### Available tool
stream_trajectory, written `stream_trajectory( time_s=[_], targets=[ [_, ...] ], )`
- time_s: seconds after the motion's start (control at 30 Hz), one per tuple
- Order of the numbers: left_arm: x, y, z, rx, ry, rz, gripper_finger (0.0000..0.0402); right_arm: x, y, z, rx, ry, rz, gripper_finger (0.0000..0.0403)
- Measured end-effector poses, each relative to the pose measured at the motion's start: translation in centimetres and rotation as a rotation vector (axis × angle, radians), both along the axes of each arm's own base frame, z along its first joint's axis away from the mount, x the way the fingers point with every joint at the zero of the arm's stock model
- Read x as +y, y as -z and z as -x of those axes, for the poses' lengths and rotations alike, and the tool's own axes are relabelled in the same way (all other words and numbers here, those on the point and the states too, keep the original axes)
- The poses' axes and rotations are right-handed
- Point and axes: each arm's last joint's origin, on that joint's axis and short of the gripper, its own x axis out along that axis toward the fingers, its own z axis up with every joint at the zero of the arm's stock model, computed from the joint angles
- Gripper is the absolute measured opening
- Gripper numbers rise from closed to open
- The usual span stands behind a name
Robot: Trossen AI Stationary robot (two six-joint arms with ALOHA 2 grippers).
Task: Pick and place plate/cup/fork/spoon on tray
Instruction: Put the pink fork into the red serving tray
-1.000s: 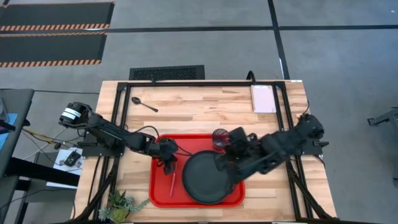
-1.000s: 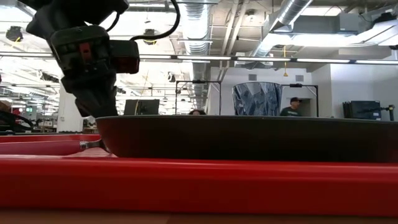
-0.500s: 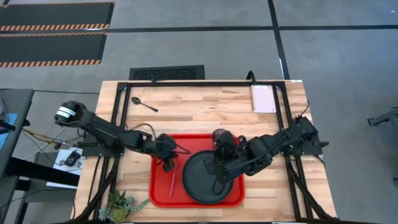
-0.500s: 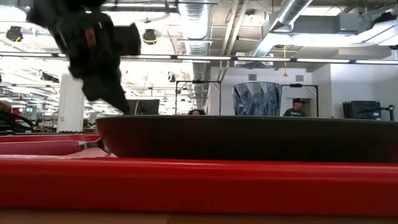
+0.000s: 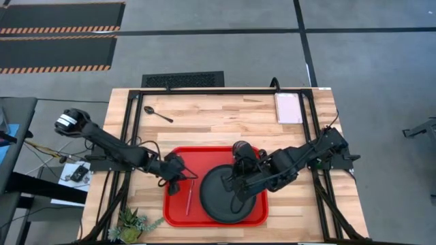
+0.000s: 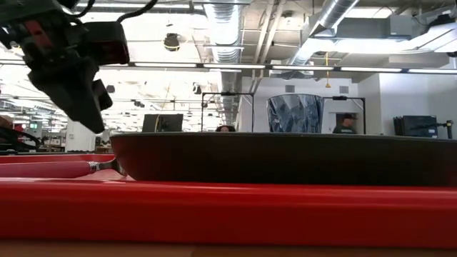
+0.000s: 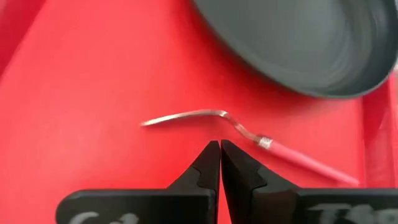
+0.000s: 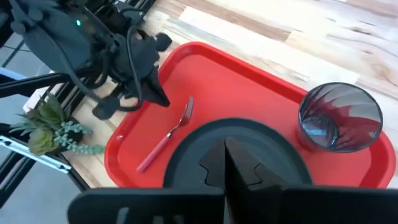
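The red tray (image 5: 204, 153) lies on the table's near middle. On it are the black plate (image 5: 228, 197), the tinted cup (image 5: 240, 150) standing at its far rim, and the red-handled fork (image 5: 190, 201) lying flat to the left of the plate. The dark spoon (image 5: 157, 113) lies on the wood at the far left. My left gripper (image 7: 220, 144) is shut and empty, just above the tray beside the fork's neck (image 7: 239, 127). My right gripper (image 8: 225, 144) is shut over the plate (image 8: 273, 149), with the cup (image 8: 340, 118) beyond it. My right gripper's shut fingers point down at the plate's inner floor (image 8: 249, 134). The fingers are well above the plate and do not touch it. The plate lies flat on the tray.
A pale pinkish pad (image 5: 288, 107) lies at the table's far right. A small plant (image 5: 133, 223) stands at the near left corner. In the low view the tray's near rim (image 6: 228, 207) and the plate's wall (image 6: 285, 158) fill the foreground. People show in the room behind.
My left gripper has drawn back toward the table's left edge, away from the fork, which stays flat on the tray. My right gripper has moved left from beside the cup to over the plate. Plate and cup have stayed in place.
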Motion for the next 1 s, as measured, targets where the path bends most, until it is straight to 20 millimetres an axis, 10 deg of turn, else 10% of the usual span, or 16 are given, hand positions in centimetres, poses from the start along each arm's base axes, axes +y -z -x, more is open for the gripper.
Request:
stream_trajectory(
  time_s=[0.6, 1.0],
  targets=[
    [1.0, 4.7, -3.9, 0.011, -0.079, 0.081, 0.0000, -0.2, 0.0, -0.2, -0.006, 0.009, -0.009, 0.0011],
    [2.3, -0.4, 0.5, 0.091, -0.152, 0.065, 0.0000, -1.8, 9.0, -8.9, 0.201, -0.194, -0.030, 0.0047]
  ],
)
